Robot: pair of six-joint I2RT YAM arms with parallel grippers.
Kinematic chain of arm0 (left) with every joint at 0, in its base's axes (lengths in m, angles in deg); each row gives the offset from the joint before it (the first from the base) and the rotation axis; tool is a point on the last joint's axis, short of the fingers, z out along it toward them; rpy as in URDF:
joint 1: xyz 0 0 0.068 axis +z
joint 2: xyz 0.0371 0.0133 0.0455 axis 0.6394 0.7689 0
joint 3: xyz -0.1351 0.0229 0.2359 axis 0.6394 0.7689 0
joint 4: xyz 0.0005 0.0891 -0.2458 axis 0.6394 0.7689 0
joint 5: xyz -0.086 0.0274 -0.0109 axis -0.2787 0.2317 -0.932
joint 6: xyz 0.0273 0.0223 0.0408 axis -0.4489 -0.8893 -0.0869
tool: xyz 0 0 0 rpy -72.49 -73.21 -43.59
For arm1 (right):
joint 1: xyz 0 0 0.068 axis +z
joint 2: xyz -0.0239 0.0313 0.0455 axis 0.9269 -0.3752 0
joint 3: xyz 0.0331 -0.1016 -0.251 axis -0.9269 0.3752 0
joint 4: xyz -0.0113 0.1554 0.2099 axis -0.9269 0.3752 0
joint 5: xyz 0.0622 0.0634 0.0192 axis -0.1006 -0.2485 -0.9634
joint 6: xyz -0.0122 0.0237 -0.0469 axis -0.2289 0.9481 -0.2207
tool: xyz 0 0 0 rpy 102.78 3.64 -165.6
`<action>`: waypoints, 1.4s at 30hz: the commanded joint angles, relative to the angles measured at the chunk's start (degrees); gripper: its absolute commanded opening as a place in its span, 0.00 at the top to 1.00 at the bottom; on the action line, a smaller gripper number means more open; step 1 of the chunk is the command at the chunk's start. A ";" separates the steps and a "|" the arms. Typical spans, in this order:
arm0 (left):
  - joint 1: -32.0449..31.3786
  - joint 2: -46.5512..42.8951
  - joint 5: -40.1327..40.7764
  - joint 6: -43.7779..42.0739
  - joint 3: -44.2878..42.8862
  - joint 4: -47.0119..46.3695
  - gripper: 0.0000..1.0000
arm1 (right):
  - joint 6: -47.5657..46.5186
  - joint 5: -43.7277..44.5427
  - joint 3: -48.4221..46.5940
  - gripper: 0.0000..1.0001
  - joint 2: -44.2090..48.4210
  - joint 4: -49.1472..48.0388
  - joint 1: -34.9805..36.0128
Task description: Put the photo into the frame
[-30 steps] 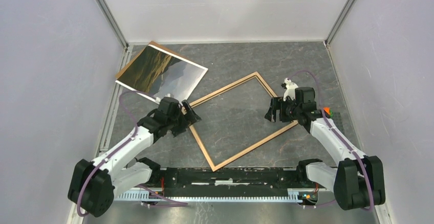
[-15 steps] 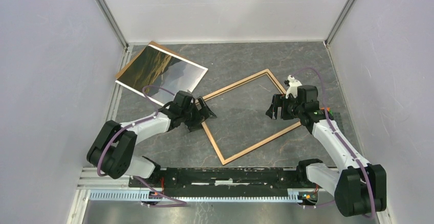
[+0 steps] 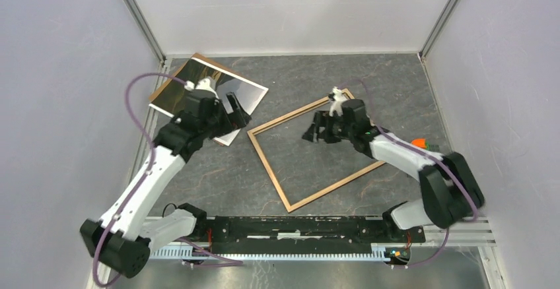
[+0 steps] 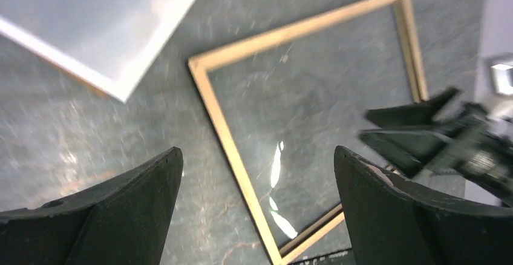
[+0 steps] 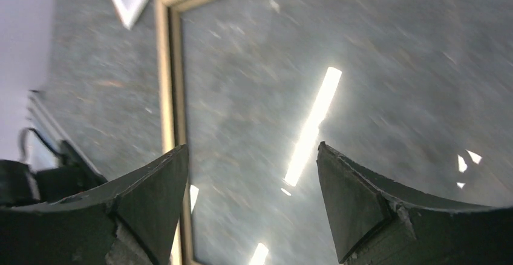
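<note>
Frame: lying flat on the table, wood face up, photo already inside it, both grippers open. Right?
Not quite. The photo is not inside the frame. The top external view shows it lying outside the frame, off its far-left corner and clear of the rails; the frame encloses only bare table. The rest holds: the frame lies flat, wood face up, and the left gripper and right gripper are open.

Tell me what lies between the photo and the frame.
Only a bare strip of grey table lies between the photo and the frame; they do not touch. The left wrist view shows it best.
</note>
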 commanded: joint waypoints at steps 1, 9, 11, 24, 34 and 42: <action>-0.08 -3.50 5.46 -12.22 -10.94 5.56 0.00 | 12.56 1.69 -10.96 0.18 -11.14 -20.50 6.02; -0.49 3.20 -6.71 -12.66 -19.70 -5.76 0.00 | 22.74 7.61 -35.20 0.21 -36.18 -24.78 13.91; -0.70 5.20 -8.11 -13.72 -21.78 -7.78 0.00 | 24.97 8.48 -40.23 0.23 -41.97 -23.70 14.62; -1.17 3.83 2.21 -22.15 -16.54 -11.03 0.00 | 29.02 11.95 -48.97 0.30 -53.43 -18.51 16.31; -1.17 1.59 2.91 -22.34 -15.08 -11.30 0.00 | 34.86 13.43 -49.28 0.38 -57.20 -20.84 16.53; -1.15 1.43 3.11 -22.41 -14.90 -11.23 0.00 | 37.36 15.90 -50.67 0.41 -58.69 -18.09 16.75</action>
